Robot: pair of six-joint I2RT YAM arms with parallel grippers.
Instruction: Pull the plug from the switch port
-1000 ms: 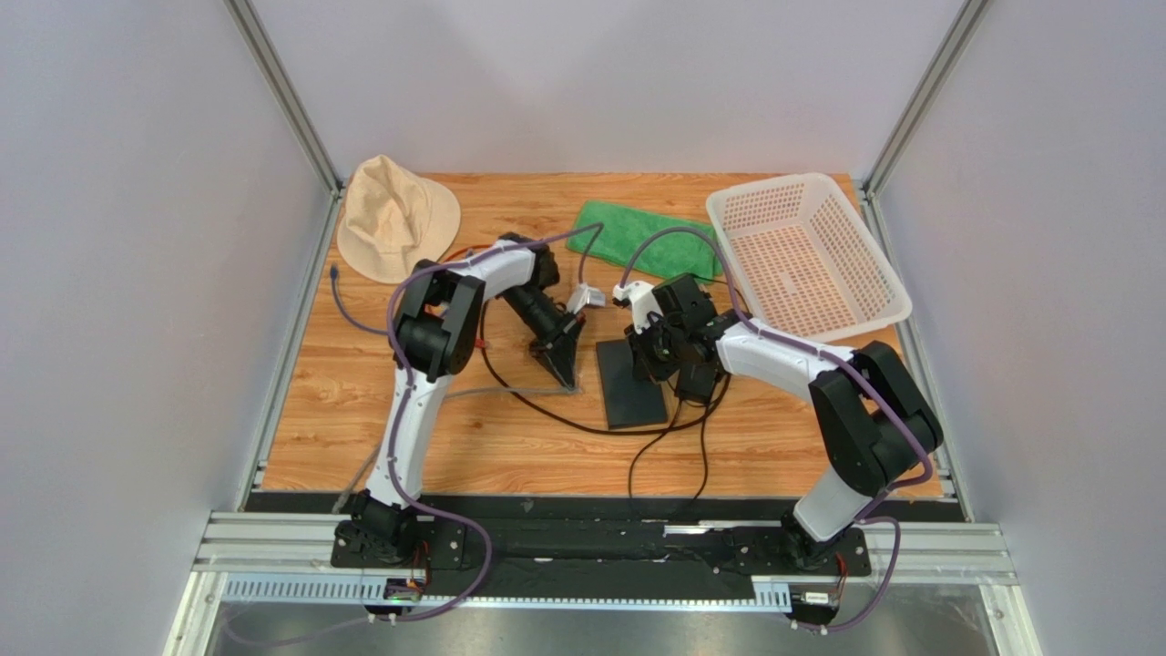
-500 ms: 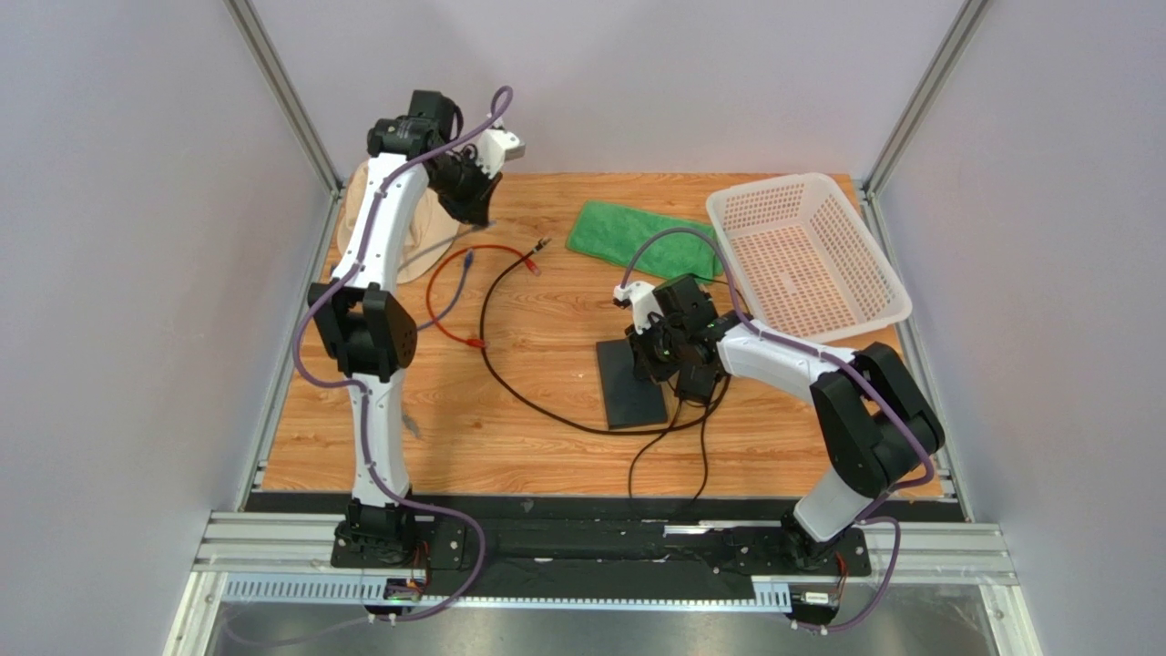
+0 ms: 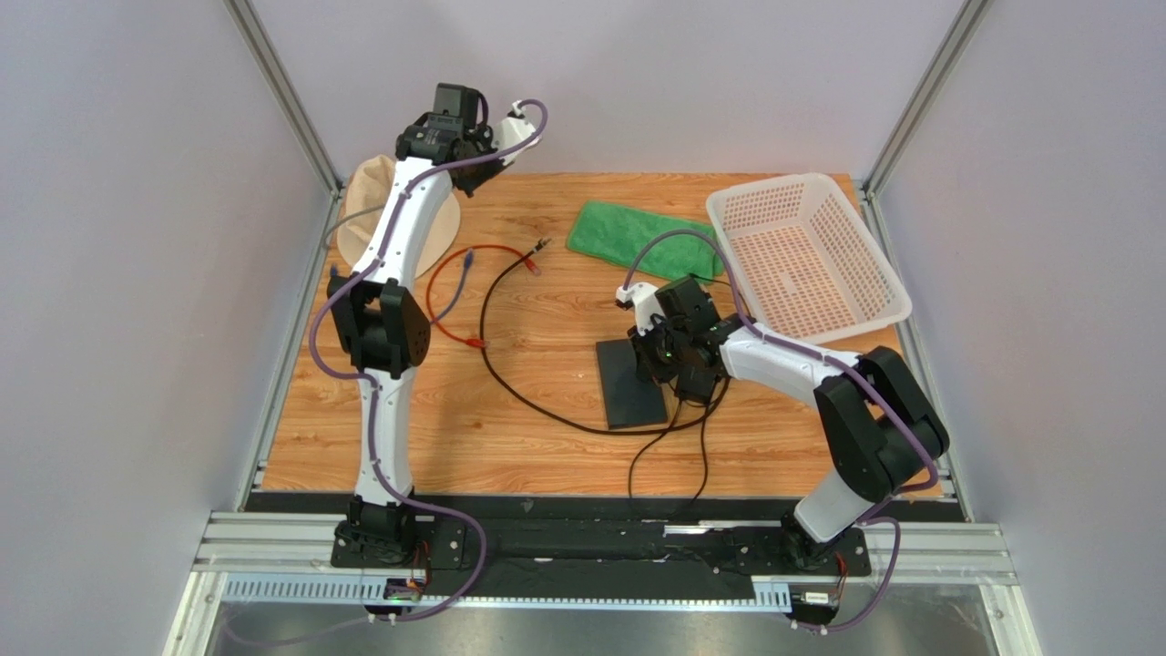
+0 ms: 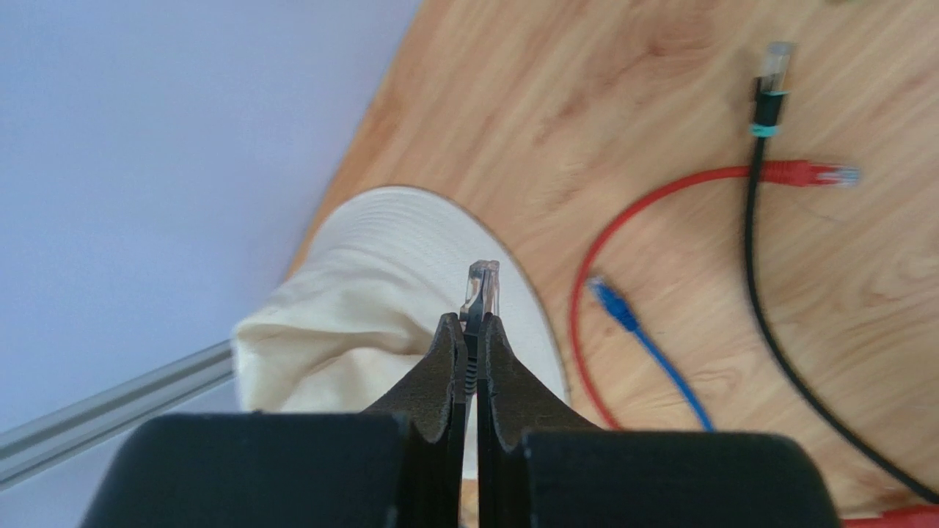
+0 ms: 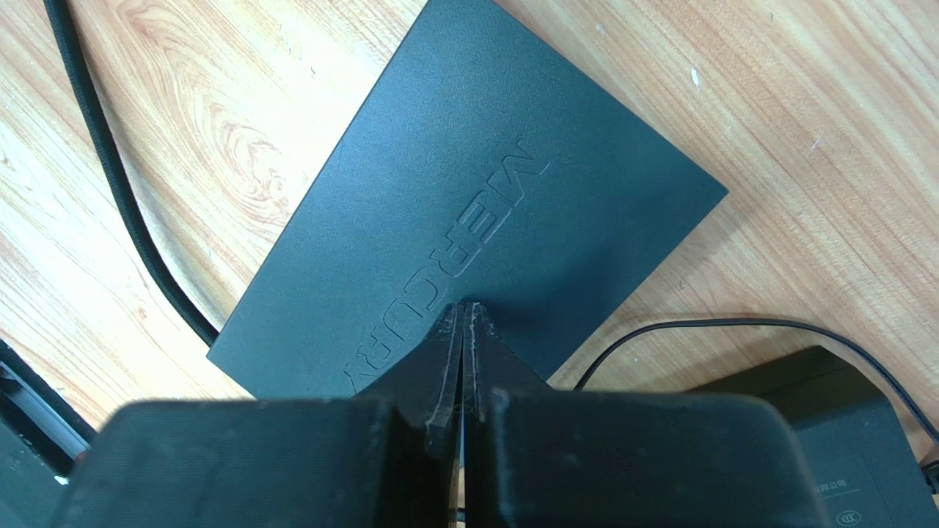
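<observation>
While aloft, plug [image 4: 482, 288] apart from switch [image 5: 474, 209].

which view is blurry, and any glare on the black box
Left wrist view: soft throughout, the hat and cables fuzzy. Right wrist view: sharp, the black box shows only a dull sheen, lettering readable. Top view: even light, faint shadows.

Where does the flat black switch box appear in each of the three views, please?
Top external: switch box mid-table, at the right claw.
Left wrist: not in it.
Right wrist: switch box fills the centre, just beyond the shut right claw.
Shared landmark: the black cable beside it, at the left in the right wrist view.
</observation>
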